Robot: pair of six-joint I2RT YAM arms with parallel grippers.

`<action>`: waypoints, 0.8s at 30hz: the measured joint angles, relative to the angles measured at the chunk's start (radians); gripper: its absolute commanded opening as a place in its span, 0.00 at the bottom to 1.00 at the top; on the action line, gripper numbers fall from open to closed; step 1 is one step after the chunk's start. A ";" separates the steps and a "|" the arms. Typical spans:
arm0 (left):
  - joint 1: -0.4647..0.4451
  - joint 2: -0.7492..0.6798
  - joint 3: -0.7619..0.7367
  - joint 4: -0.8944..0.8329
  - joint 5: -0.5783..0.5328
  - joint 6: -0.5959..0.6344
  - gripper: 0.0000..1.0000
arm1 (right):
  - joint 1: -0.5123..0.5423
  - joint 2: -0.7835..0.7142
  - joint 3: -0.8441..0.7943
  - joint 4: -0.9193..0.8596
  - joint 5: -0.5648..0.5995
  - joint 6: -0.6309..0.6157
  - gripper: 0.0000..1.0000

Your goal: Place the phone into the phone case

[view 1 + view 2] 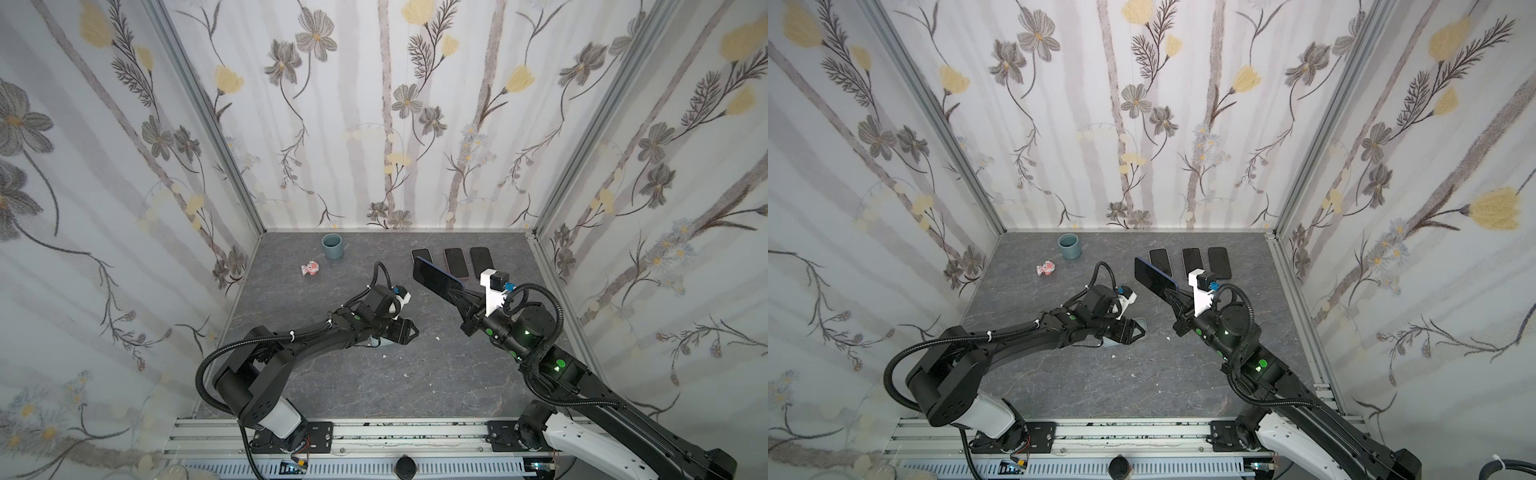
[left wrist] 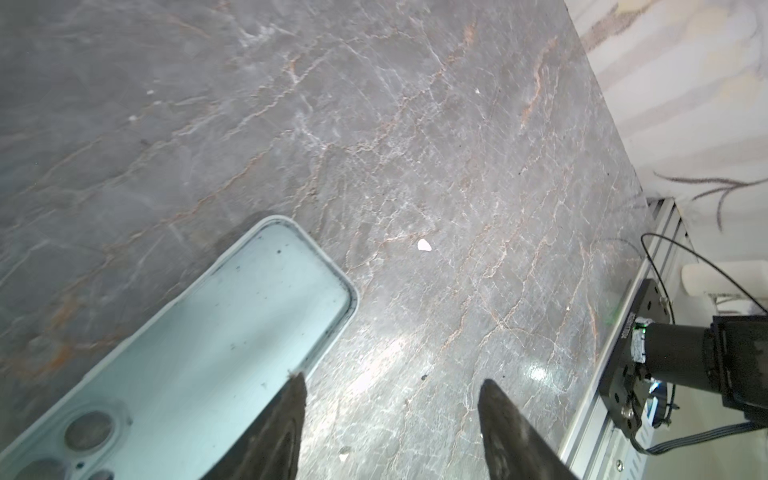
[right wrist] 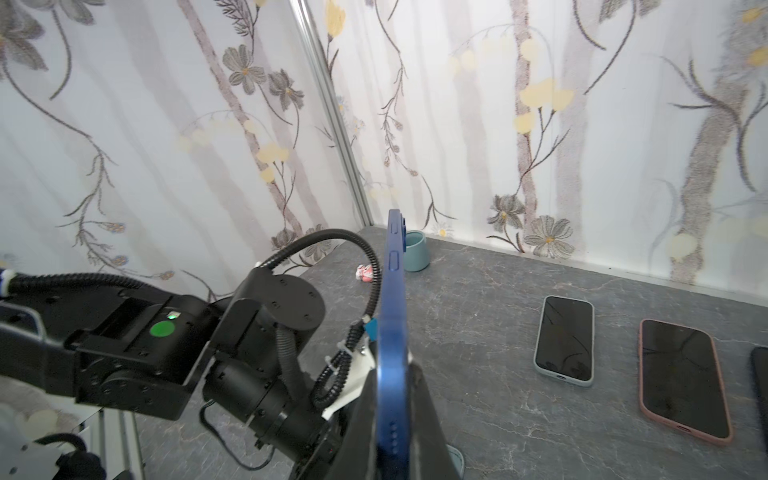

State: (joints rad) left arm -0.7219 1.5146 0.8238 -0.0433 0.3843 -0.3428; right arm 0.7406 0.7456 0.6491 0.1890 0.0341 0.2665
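Pale blue phone case [image 2: 216, 345] lies on the table [image 2: 415, 166], mostly hidden under the left arm [image 1: 316, 336] in both top views. The left gripper [image 2: 392, 382] is open, one finger [image 2: 286, 419] over its rim. The right gripper [image 1: 456, 296] squeezes the phone [image 1: 436, 276] in the air.

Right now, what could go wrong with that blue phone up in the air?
1. The right claw pinches the blue phone by one end only, tilted above the table; it might slip and fall.
2. The phone case lies loose, with the open left claw not gripping it, so it could slide when the phone is pushed in.
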 measured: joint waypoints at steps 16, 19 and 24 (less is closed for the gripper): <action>0.222 -0.212 -0.267 0.034 -0.173 -0.205 0.39 | -0.085 0.385 0.159 -0.111 -0.068 0.126 0.00; 0.224 -0.198 -0.280 0.044 -0.180 -0.206 0.35 | -0.085 0.487 0.209 -0.152 -0.145 0.126 0.00; 0.224 -0.153 -0.288 0.067 -0.177 -0.206 0.31 | -0.085 0.611 0.262 -0.227 -0.261 0.145 0.00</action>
State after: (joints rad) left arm -0.4984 1.3613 0.5358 0.0238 0.2077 -0.5491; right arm 0.6552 1.3567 0.9112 -0.0383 -0.2272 0.4114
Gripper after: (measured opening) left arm 0.330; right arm 0.083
